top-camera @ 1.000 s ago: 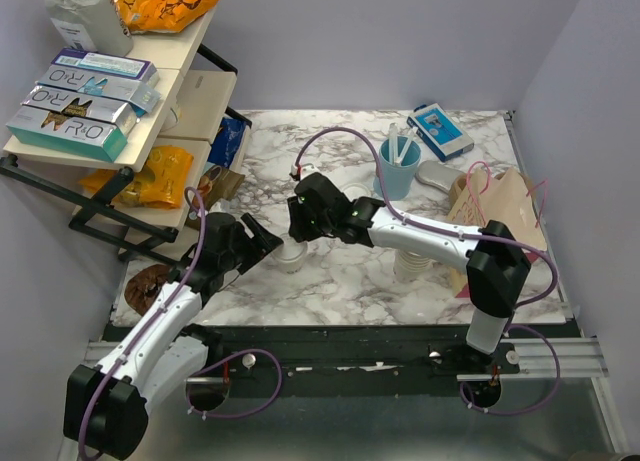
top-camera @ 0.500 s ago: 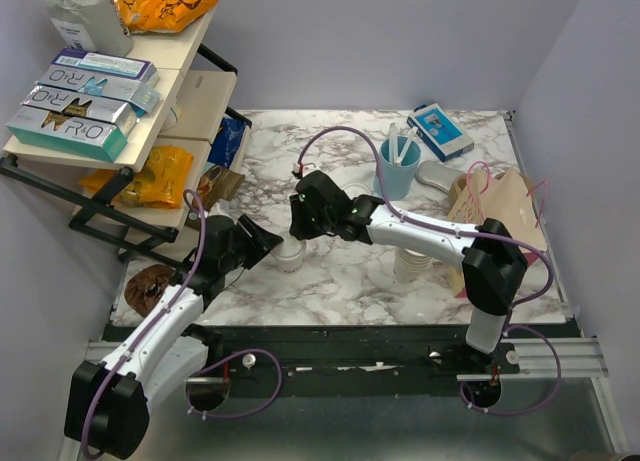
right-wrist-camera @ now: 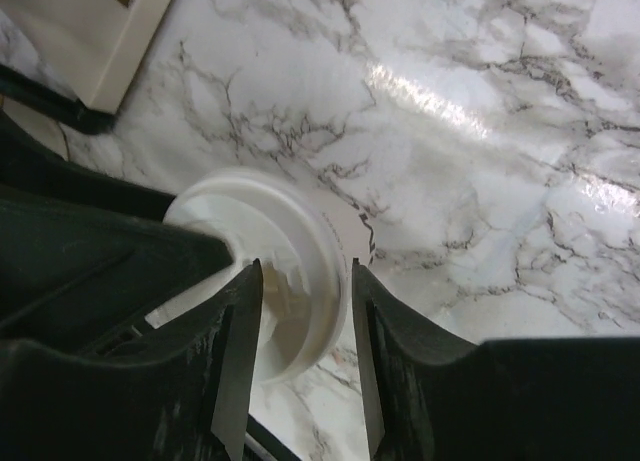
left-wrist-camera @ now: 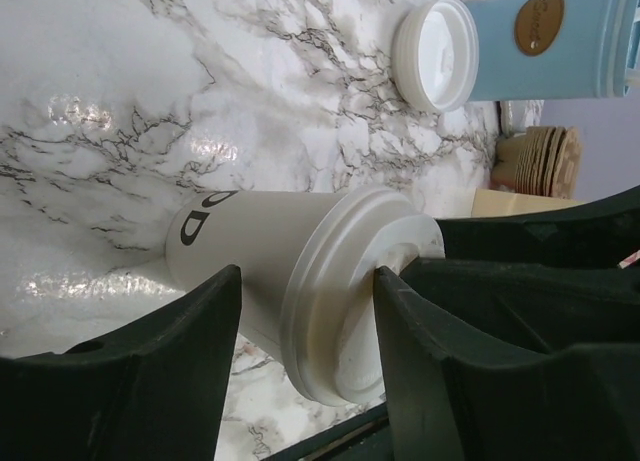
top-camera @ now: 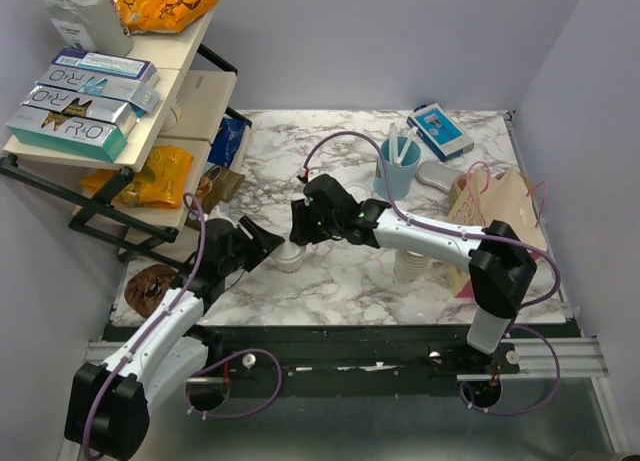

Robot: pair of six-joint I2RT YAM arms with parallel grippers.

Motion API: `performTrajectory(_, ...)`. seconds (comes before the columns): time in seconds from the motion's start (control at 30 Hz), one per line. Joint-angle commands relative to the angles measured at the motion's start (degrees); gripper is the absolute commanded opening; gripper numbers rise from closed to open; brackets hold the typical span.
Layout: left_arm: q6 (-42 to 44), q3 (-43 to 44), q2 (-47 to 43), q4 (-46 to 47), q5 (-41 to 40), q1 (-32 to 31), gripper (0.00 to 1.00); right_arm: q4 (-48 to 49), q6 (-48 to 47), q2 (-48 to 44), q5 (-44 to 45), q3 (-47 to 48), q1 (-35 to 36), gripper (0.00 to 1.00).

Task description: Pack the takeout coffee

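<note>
Where left gripper meets right gripper stands 1 takeout coffee.

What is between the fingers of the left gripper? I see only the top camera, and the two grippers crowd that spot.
Observer: The left wrist camera shows a white cup with its lid on. The lid's edge is between the fingers of the left gripper, which stand apart.
Operator: Is something printed on it?
Observer: Yes, dark letters on its side, only partly visible.
Operator: And where is the right gripper?
Observer: In the right wrist camera, the right gripper straddles one edge of the lid, jaws apart.
</note>
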Motion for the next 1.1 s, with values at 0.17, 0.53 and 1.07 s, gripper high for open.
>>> performTrajectory(0.17, 4.5, 0.2, -3.4, -10.4, 0.8, -0.1, 0.89, -5.5, -3.3, -4.9, -4.6, 0.1, 1.4, 0.62)
performTrajectory(0.53, 6.4, 5.1, -7.4, -16.3, -0.7, -0.1, 0.99, -5.6, -4.2, -1.5, -1.3, 5.4, 1.4, 0.69)
performTrajectory(1.07, 0.9, 0.4, -18.7, -15.7, 5.3, -0.1, 0.99, -6.1, -3.3, 1.9, -3.5, 5.1, 0.6, 0.65)
